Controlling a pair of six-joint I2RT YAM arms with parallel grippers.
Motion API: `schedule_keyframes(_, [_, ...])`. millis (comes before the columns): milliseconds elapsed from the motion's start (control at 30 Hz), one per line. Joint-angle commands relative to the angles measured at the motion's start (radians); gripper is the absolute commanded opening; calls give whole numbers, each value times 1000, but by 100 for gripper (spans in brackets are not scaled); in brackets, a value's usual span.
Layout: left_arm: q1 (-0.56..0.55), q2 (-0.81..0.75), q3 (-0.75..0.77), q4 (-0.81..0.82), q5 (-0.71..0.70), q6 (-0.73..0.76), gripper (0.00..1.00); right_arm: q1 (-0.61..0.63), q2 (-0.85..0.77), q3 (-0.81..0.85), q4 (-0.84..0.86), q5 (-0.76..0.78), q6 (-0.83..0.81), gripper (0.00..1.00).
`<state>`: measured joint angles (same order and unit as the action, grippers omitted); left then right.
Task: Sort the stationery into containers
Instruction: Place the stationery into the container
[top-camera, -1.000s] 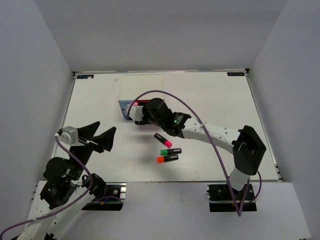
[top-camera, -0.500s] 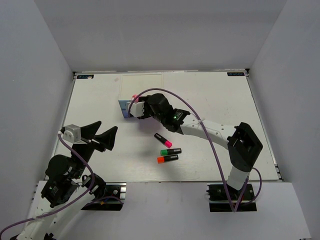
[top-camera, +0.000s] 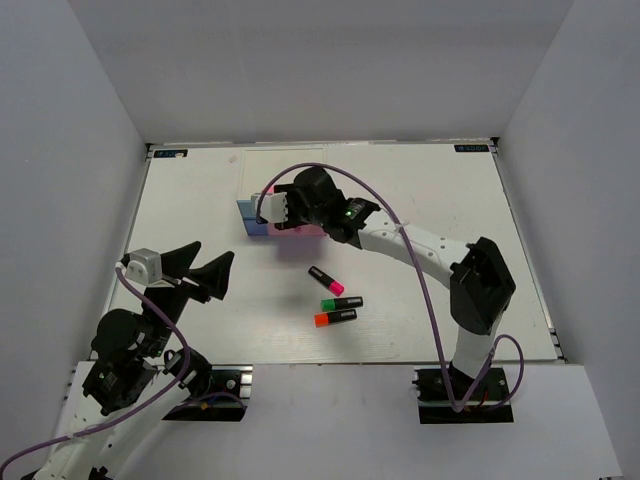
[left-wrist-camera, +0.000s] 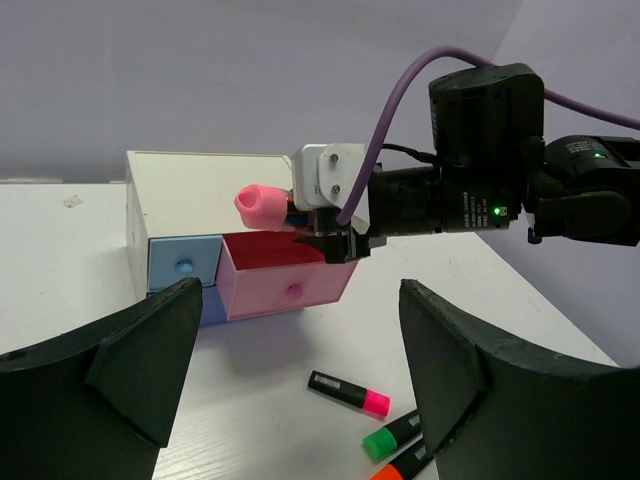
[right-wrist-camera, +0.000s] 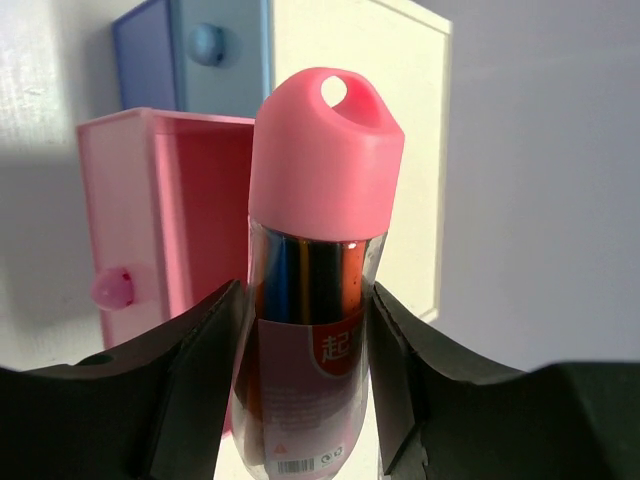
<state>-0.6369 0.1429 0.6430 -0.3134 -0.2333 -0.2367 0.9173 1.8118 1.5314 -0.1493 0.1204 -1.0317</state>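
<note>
My right gripper (top-camera: 277, 210) is shut on the pink-and-dark-red oblong block (right-wrist-camera: 318, 250), a tube with a pink cap (left-wrist-camera: 260, 207). It holds the block just above the pulled-out pink drawer (left-wrist-camera: 285, 290) of the white-topped drawer unit (left-wrist-camera: 200, 190). The light blue drawer (left-wrist-camera: 185, 265) beside it is closed, and the periwinkle drawer (left-wrist-camera: 212, 310) lies below. Three black markers lie on the table nearer the arms: pink-ended (top-camera: 326, 280), green-ended (top-camera: 341, 302) and orange-ended (top-camera: 335, 318). My left gripper (top-camera: 205, 262) hangs open and holds nothing at the near left, facing the unit.
The drawer unit stands at the back centre-left of the white table (top-camera: 430, 200). The right arm's forearm (top-camera: 410, 245) and its purple cable (top-camera: 425, 290) stretch across the table right of the markers. Grey walls enclose the table on three sides.
My right gripper has carried the block a little way back, above the open pink drawer. The left arm shifted only slightly.
</note>
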Motion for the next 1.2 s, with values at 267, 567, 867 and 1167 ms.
schedule_keyframes(267, [5,24,-5,-3,-14,10,89,-14,52,127,-153,-93,-22,22])
schedule_keyframes(567, [5,24,-5,-12,-14,10,89,-29,73,167,-196,-107,-19,43])
schedule_keyframes(867, [5,24,-5,-12,-23,10,89,-35,86,187,-226,-107,-21,56])
schedule_keyframes(1167, [5,24,-5,-12,-23,10,89,-37,80,188,-233,-103,-19,71])
